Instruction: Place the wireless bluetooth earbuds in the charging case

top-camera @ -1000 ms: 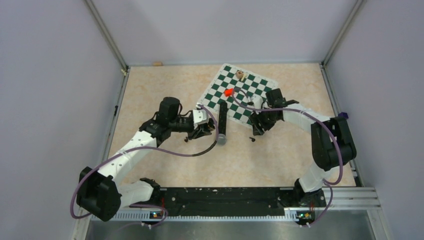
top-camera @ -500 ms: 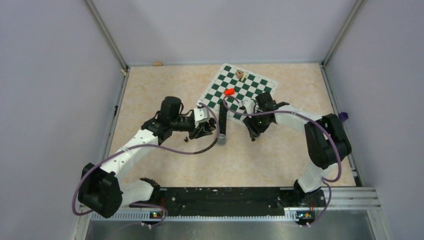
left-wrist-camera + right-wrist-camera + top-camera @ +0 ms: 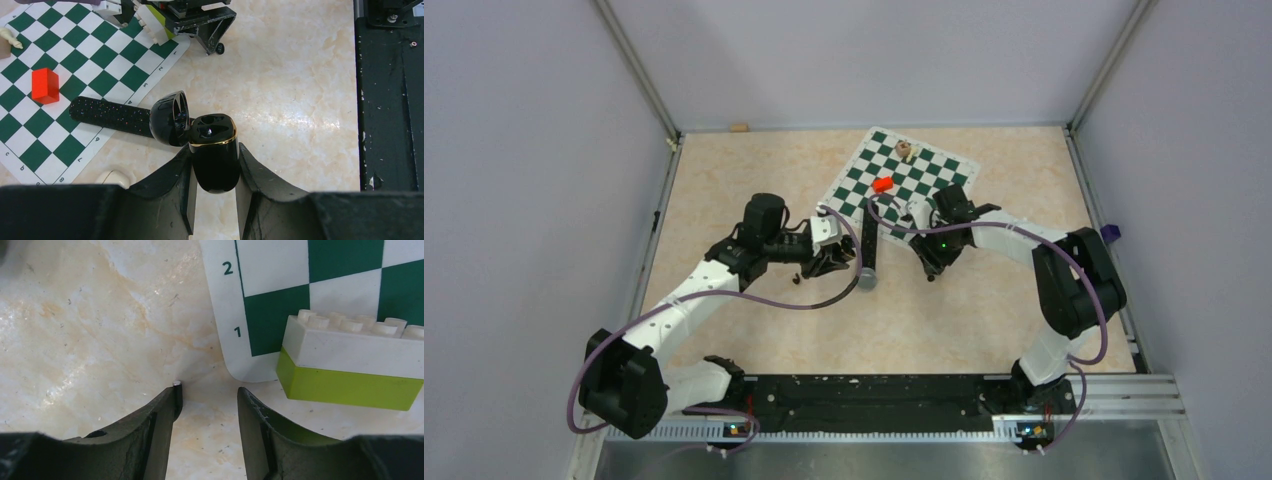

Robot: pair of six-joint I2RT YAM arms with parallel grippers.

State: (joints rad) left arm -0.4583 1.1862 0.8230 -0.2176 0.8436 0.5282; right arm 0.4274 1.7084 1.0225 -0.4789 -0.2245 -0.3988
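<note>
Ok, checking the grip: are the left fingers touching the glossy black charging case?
Touching. The left wrist view shows both left fingers pressed flat against opposite sides of the glossy black charging case, with no gap.

Light fell evenly from overhead, bright and soft, and shadows were faint. On the beige marbled tabletop (image 3: pixel 300 75), right of the green-and-white chessboard mat (image 3: pixel 90 60), pale patches of glare shone. The glossy black charging case (image 3: pixel 216 155) clamped between my left fingers (image 3: pixel 170 195) carried small white highlights. Just below the mat's corner, my right fingers (image 3: pixel 150 435) looked dark, soft and unfocused. The overhead view was evenly lit, but small things near the mat were too fine to resolve.
</note>
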